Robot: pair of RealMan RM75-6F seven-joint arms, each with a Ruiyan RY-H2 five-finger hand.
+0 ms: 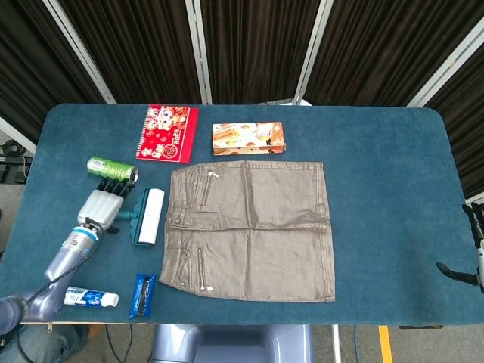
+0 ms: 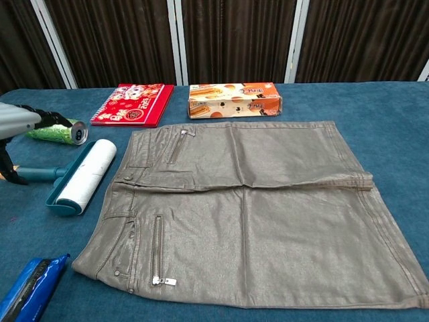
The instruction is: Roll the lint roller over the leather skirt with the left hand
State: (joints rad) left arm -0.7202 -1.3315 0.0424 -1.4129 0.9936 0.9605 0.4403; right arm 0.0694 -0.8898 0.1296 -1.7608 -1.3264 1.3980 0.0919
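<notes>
The grey-brown leather skirt [image 1: 253,231] lies flat mid-table, also in the chest view [image 2: 255,208]. The lint roller [image 1: 150,215], a white roll in a teal frame, lies on the table just left of the skirt's waistband, apart from it [image 2: 84,176]. My left hand [image 1: 102,204] sits at the end of the roller's handle with its fingers stretched out and spread, not wrapped around the handle [image 2: 17,121]. Only a sliver of my right hand [image 1: 476,253] shows at the right edge of the table; its fingers are spread.
A green can [image 1: 106,168] lies just beyond my left hand's fingertips. A red notebook [image 1: 168,134] and a snack box [image 1: 248,138] sit behind the skirt. A blue packet [image 1: 141,295] and a toothpaste tube [image 1: 91,297] lie near the front left edge.
</notes>
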